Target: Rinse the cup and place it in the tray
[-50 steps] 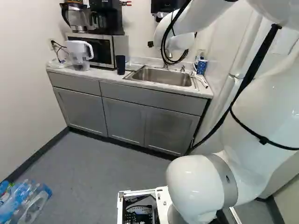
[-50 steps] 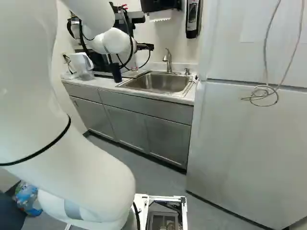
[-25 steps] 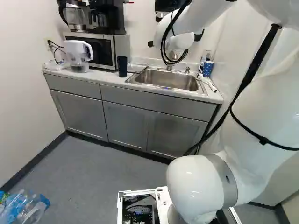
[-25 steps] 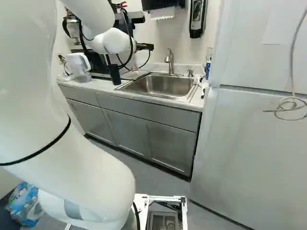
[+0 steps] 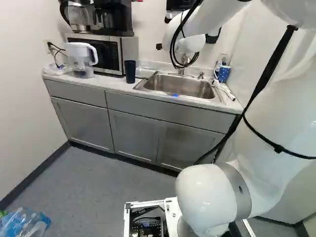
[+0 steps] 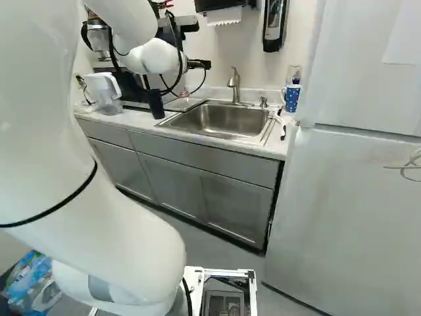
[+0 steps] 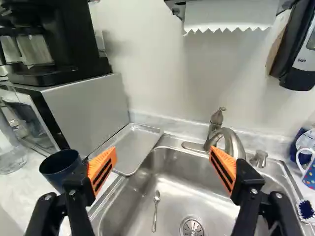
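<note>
Judging the grip on a dark cup outside the spread jaws

The gripper point(image 7: 163, 153) is shown released, its jaws set wide apart with nothing grasped between them. The dark cup point(image 7: 61, 166), taken to be the one meant for rinsing, is seen upright on the counter point(image 5: 112, 83), outside the jaws and beside the finger nearer the microwave point(image 7: 88, 108). It is judged to be light, smooth and fairly stiff, probably plastic; once wetted, it may slip. A level hold across the upper wall, below the rim, is advised, the mouth being left free for water and the squeeze kept moderate. For this, the jaws would need to be shifted sideways until the cup is straddled.

Ahead of the jaws, the metal tray point(image 7: 132, 147) is placed between microwave and sink point(image 7: 170, 169). The faucet point(image 7: 231, 140) is found ahead of the other finger, its arched spout being the chief obstacle to a rinse; the soap pump point(image 7: 259, 158) is set just beside it. A spoon point(image 7: 156, 211) is seen in the basin below the gap between the jaws. Beyond the faucet-side finger, a spotted mug point(image 7: 309, 172) and a brush point(image 7: 306, 210) should be cleared.
</note>
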Tool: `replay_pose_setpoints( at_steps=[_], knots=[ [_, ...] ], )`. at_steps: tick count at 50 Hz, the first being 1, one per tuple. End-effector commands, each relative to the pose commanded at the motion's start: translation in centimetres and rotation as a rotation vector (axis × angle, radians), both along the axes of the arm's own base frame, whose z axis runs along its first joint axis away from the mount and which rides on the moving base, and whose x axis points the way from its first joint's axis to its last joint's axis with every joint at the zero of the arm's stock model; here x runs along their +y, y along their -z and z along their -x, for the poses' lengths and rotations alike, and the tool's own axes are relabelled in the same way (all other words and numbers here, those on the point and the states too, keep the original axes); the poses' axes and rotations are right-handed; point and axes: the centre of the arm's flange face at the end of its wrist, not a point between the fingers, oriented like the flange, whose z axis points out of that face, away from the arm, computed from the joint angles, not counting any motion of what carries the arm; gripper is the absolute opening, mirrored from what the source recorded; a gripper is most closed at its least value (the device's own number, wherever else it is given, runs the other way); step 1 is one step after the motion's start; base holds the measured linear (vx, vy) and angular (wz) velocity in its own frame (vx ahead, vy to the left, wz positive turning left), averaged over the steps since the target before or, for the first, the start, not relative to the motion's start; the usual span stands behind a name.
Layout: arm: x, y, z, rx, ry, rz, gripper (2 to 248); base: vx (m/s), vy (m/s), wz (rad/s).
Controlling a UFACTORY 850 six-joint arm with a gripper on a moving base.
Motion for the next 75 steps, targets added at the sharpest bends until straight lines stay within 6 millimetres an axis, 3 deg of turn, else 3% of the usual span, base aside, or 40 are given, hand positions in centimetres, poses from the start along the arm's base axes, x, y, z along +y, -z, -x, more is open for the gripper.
replay_pose_setpoints(
  at_steps=[75],
  knots=[
    [0.00, 0.00, 0.00, 0.000, 0.000, 0.000, 247, 0.080, 0.001, 0.000]
  ],
)
